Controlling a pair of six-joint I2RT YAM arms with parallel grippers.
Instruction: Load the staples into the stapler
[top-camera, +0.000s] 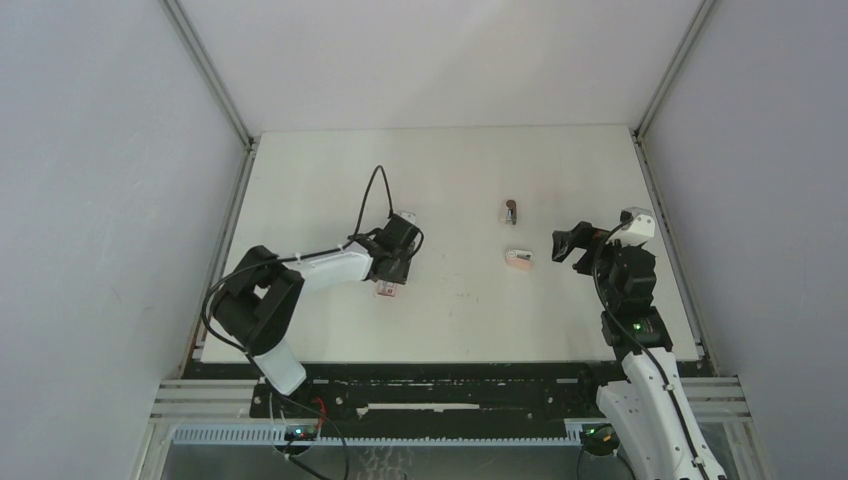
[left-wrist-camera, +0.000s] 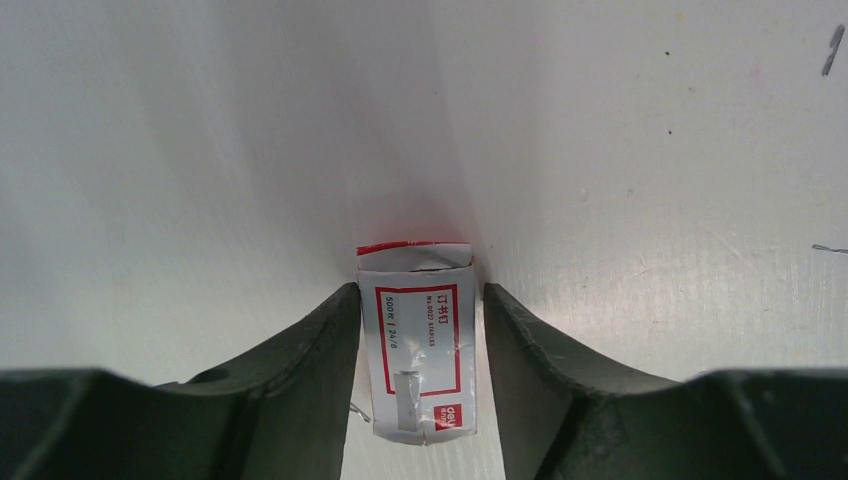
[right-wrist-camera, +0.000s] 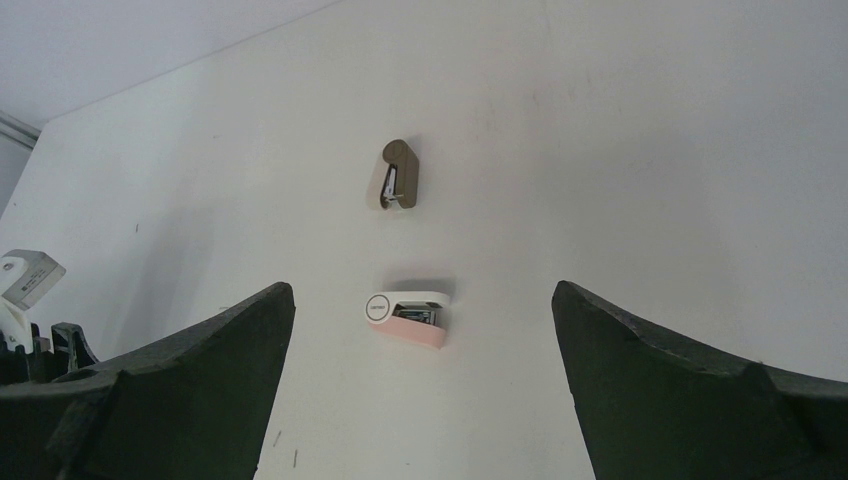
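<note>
**Though a Grasp Was Set Up, Nothing Was Loaded**

While the staples (left-wrist-camera: 418, 340) lay flat in their white-and-red box on the bench (top-camera: 450, 170), at about 8 o'clock from its middle in the top view, the left end effector (left-wrist-camera: 420, 292) stood low over them with a finger along either long side. One finger (left-wrist-camera: 335, 320) looked to be against the box edge. The other had a sliver of bench showing beside it, so the jaws stood at a middling width, unclamped, and the box appeared to rest on the bench. No silver strip showed out of the box, though the flap at its far end looked bent up.

The stapler (top-camera: 511, 211) lay well apart, at about 2 o'clock from the bench's middle, with nothing touching it. A pink-and-white piece (top-camera: 518, 258) lay near it, at its 6 o'clock. The right end effector (top-camera: 566, 245) hung at 3 o'clock of that piece, its jaws spread wide and empty and pointing toward 9 o'clock. The stapler was too small in these views to tell whether its magazine was open.

By my reading the task was at its very start, with the box only lined up for a grip. Left to do were drawing out a strip, opening the stapler, seating the strip and closing it.
</note>
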